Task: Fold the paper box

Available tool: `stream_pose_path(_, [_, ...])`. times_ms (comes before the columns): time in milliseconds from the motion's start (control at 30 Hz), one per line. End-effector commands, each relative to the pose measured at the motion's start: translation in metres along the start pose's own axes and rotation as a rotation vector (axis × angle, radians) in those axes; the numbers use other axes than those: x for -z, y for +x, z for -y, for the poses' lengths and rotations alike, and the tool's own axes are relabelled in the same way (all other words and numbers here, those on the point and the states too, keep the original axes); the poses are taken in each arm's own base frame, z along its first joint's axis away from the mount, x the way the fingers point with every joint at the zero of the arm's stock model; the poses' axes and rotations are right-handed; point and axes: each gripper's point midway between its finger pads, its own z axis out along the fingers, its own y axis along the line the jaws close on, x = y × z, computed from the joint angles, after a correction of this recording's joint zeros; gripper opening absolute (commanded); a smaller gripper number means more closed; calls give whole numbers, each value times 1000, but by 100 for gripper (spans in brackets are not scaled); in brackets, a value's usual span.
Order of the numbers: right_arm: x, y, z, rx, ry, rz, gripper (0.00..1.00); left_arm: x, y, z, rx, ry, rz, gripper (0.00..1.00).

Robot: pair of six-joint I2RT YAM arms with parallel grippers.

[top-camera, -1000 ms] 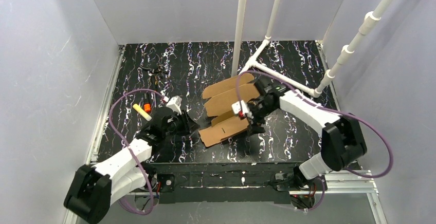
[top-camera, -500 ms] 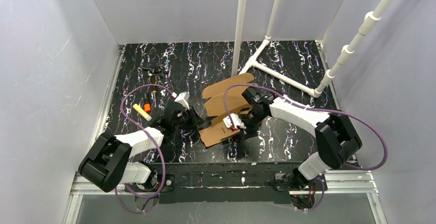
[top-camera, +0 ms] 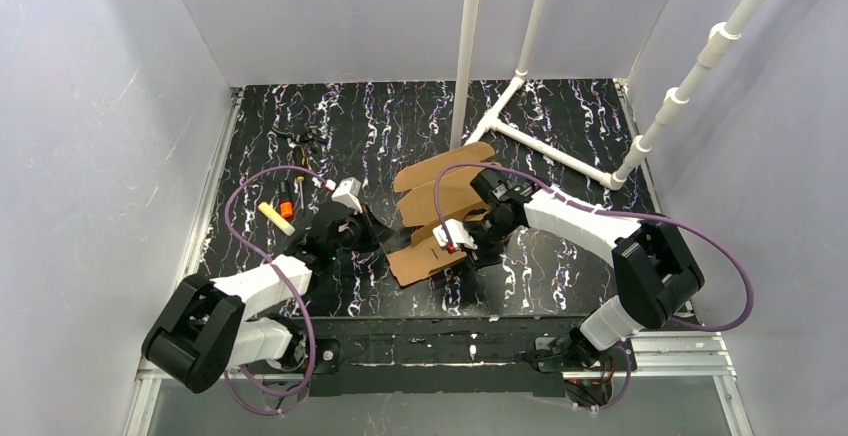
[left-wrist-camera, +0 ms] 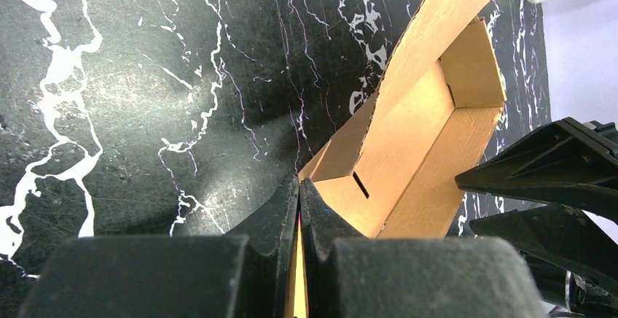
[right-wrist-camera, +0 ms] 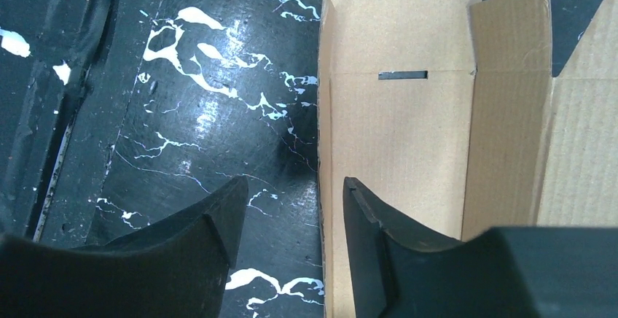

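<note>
The paper box (top-camera: pixel 445 191) is a brown cardboard sheet with flaps, partly folded up, lying mid-table. My left gripper (top-camera: pixel 388 240) is at its near left corner. In the left wrist view the left gripper (left-wrist-camera: pixel 299 184) is shut on the paper box (left-wrist-camera: pixel 415 128), with a thin strip of cardboard showing between the pads. My right gripper (top-camera: pixel 462 253) hovers over the near flap. In the right wrist view the right gripper (right-wrist-camera: pixel 295 190) is open and straddles the left edge of the paper box (right-wrist-camera: pixel 408 136): one finger is over the table, the other over cardboard with a slit.
A white pipe frame (top-camera: pixel 545 148) lies at the back right, with upright poles (top-camera: pixel 468 46). A yellow marker (top-camera: pixel 275 216) and an orange item (top-camera: pixel 287 206) lie at the left. The right arm's black fingers (left-wrist-camera: pixel 539 176) show beside the box in the left wrist view.
My left arm reached right to the box and its gripper shut on the cardboard's corner. The right gripper came lower over the near flap and narrowed its opening.
</note>
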Motion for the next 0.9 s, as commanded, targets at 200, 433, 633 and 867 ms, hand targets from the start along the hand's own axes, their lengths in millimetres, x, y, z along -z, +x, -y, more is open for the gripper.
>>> stream_pose_path(200, [-4, -2, -4, -31, -3, 28, 51, -13, -7, 8, 15, 30, 5, 0])
stream_pose_path(433, [-9, -2, -4, -48, -2, 45, 40, -35, -4, 14, 34, 38, -15, 0])
stream_pose_path(633, [-15, -3, -5, -58, -11, 57, 29, -51, 6, 17, 74, 49, -29, 0])
stream_pose_path(867, [-21, -6, 0, -72, 7, 50, 16, -42, 17, 29, 96, 89, -39, 0])
